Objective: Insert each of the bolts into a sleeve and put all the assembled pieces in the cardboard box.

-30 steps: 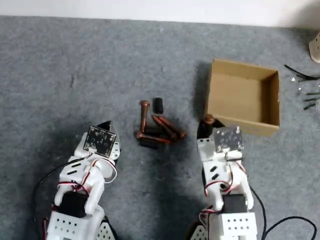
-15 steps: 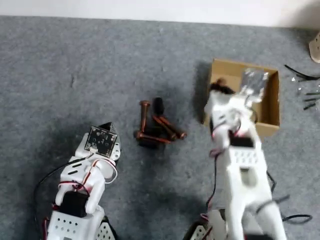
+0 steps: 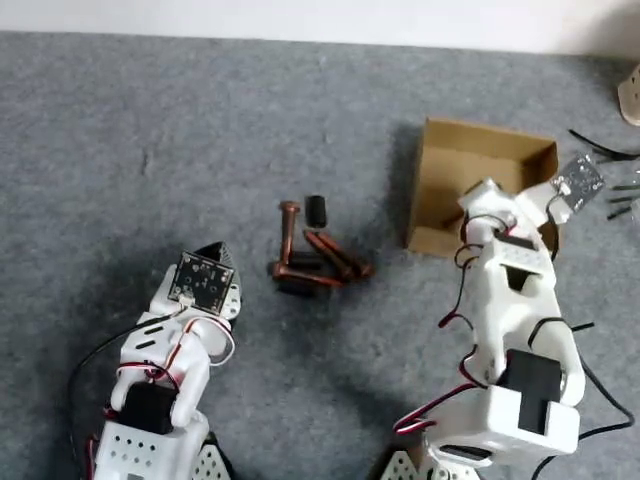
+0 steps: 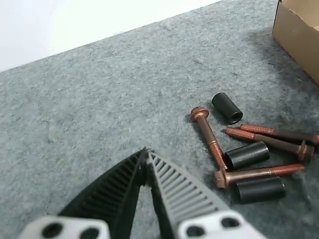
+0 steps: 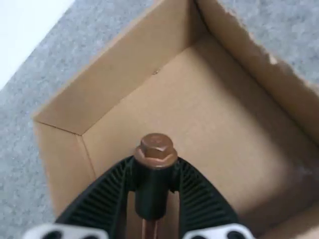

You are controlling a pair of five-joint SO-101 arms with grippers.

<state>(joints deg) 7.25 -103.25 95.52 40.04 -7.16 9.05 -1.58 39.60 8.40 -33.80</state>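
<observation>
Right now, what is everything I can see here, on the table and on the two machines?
Cardboard box: one, brown, open-topped, right of the pile in the high view.
Loose bolts: four, copper, piled on the mat between the arms.
Loose sleeves: three, black, among those bolts.
Assembled piece: one, copper bolt in black sleeve, held over the box's inside.
Mat: one, grey, covering the table.
Small black bits: several, far right; unclear what.
Left gripper: black fingers, shut, near the pile.
Right gripper: black fingers, gripping the assembled piece.

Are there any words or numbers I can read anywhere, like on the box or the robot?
No, there are none to read. The cardboard box is plain, and the bolts and sleeves have no marks. The little board on the left arm is too small to tell.
</observation>
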